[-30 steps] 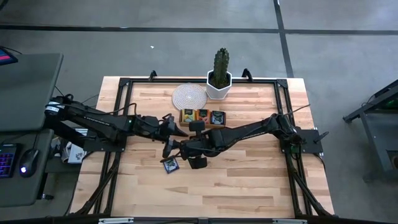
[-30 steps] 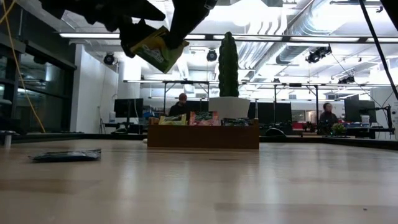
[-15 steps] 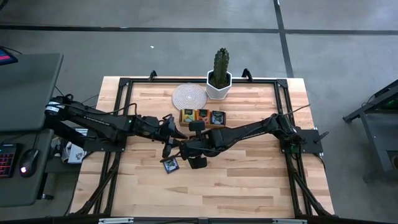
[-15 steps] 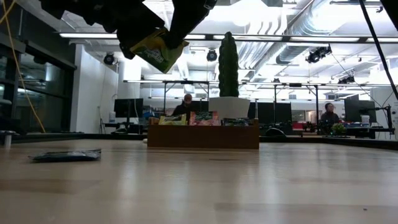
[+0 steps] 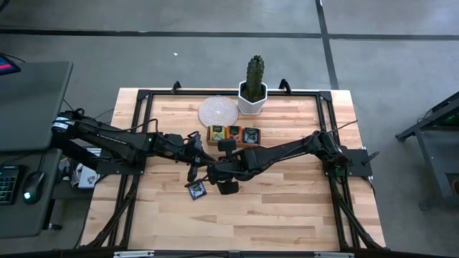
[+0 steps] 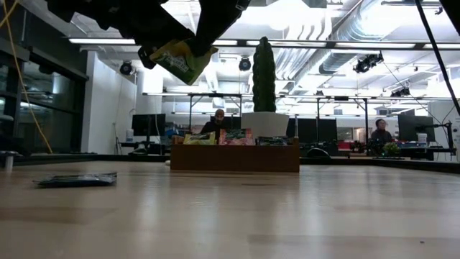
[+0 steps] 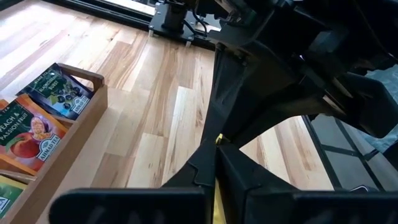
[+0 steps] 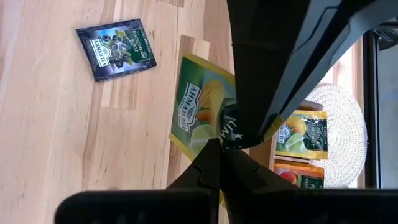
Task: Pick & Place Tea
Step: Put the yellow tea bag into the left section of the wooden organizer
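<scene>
A tray (image 5: 233, 144), cactus (image 5: 254, 75) and mat (image 5: 218, 110) stand far, a dark packet (image 5: 197, 190) near (flat on the surface), while both end effectors, left (image 5: 203, 166) and right (image 5: 210, 169), meet mid-surface, clenched on one yellow packet (image 6: 178, 60) aloft.

Past my right claw I read "AHMAD TEA" on the dark blue packet (image 8: 117, 47) lying at the upper left of that frame, and "AHMAD" on the yellow-green packet (image 8: 198, 118) at its middle. In my left wrist frame's lower left, the orange packet (image 7: 25, 134) reads "PEACH & PASSION FRUIT". Smaller print is unreadable.
</scene>
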`<control>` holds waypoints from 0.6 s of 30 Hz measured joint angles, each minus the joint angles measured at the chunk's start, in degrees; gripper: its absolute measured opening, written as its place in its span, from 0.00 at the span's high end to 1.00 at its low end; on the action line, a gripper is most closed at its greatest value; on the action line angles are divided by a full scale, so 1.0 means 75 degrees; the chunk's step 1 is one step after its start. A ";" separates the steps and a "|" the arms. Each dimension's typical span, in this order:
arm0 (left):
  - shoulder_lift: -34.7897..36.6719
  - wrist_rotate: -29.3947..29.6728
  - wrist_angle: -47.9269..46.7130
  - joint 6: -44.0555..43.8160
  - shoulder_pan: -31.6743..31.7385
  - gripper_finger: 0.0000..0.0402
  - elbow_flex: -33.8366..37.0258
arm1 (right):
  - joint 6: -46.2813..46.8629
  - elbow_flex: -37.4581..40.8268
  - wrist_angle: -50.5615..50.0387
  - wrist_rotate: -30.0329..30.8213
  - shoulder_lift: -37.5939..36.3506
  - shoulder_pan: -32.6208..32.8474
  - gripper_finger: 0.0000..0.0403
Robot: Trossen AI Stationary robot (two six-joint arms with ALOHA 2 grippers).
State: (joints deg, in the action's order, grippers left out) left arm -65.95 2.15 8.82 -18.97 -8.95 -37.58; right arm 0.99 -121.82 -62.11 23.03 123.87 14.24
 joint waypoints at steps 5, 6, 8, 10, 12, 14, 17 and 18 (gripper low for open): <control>0.0000 0.0004 -0.0014 0.0001 0.0000 1.00 0.0000 | 0.0022 0.0000 0.0009 -0.0003 0.0000 0.0000 1.00; 0.0000 0.0024 -0.0035 0.0001 0.0000 1.00 0.0000 | 0.0045 0.0000 0.0009 -0.0003 0.0000 0.0000 1.00; 0.0000 0.0037 -0.0102 0.0003 0.0000 1.00 0.0000 | 0.0058 0.0000 0.0012 -0.0012 0.0000 0.0000 1.00; 0.0003 0.0055 -0.0142 0.0053 -0.0002 1.00 0.0000 | 0.0055 0.0000 0.0015 -0.0010 0.0000 -0.0003 0.99; 0.0006 0.0073 -0.0164 0.0068 -0.0003 1.00 -0.0002 | 0.0139 0.0000 0.0006 0.0076 -0.0003 -0.0001 0.97; 0.0008 0.0085 -0.0233 0.0083 0.0000 1.00 -0.0002 | 0.0237 0.0000 -0.0008 0.0083 -0.0027 0.0001 0.95; 0.0003 0.0082 -0.0264 0.0109 -0.0003 1.00 0.0000 | 0.0399 0.0000 -0.0132 0.0103 -0.0153 -0.0023 0.89; 0.0003 0.0082 -0.0264 0.0149 -0.0003 1.00 0.0000 | 0.0514 0.0000 -0.0232 0.0153 -0.0215 -0.0037 0.86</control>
State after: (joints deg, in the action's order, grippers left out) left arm -65.93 2.76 6.85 -17.85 -8.97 -37.58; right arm 4.85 -121.82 -63.85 24.17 122.26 13.96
